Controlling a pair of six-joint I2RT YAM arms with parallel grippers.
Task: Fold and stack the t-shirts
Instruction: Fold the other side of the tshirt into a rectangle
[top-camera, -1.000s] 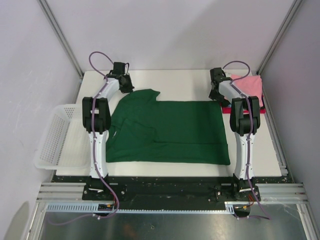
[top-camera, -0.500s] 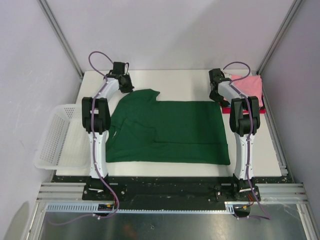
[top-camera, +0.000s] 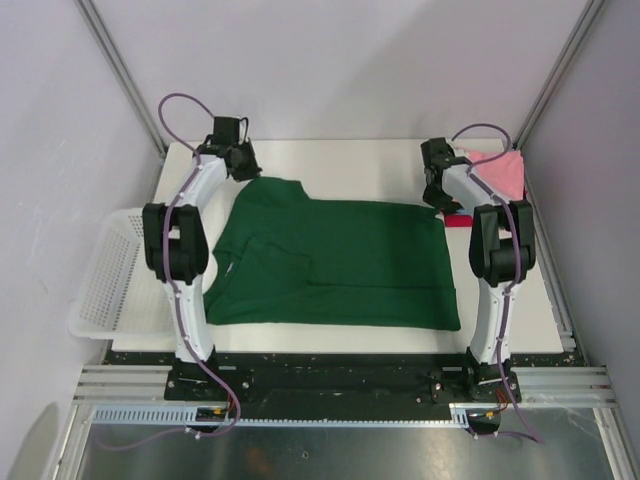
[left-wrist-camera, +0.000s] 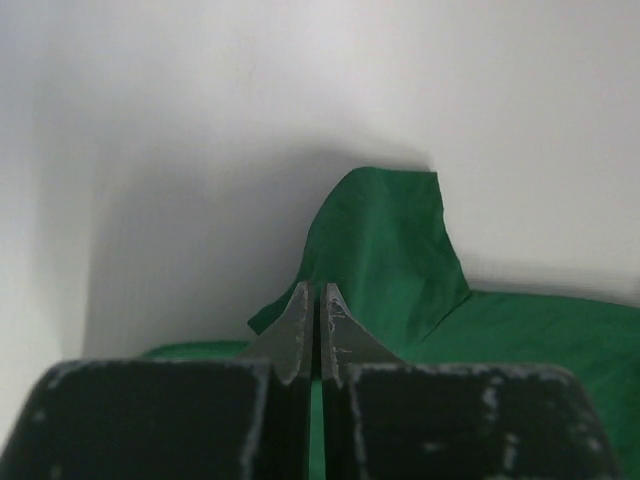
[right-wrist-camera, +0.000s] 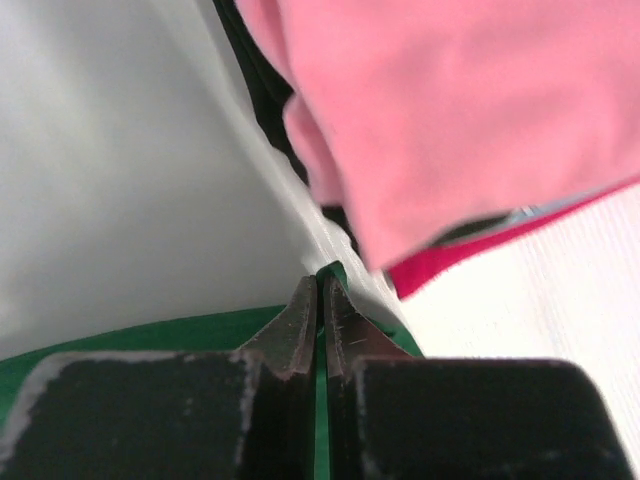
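The dark green t-shirt (top-camera: 335, 260) lies spread across the white table. My left gripper (top-camera: 243, 166) is shut on its far left corner; in the left wrist view the closed gripper (left-wrist-camera: 320, 292) pinches green cloth (left-wrist-camera: 385, 250) that rises in a peak beyond the tips. My right gripper (top-camera: 440, 196) is shut on the far right corner; in the right wrist view it (right-wrist-camera: 321, 282) clamps a thin green edge (right-wrist-camera: 150, 335). A folded pink shirt (top-camera: 500, 172) lies on a red one (top-camera: 460, 219) at the far right; they also show in the right wrist view, pink (right-wrist-camera: 450, 110), red (right-wrist-camera: 480, 248), with a black layer (right-wrist-camera: 255, 80).
A white mesh basket (top-camera: 105, 275) hangs off the table's left edge. The white table (top-camera: 350, 160) shows beyond the shirt. Grey booth walls and metal posts (top-camera: 120, 70) close in the far corners. The folded stack sits right beside my right gripper.
Both arms have swung their elbows outward. The left gripper has drawn the sleeve corner left and back, so the shirt's far edge now runs straighter.
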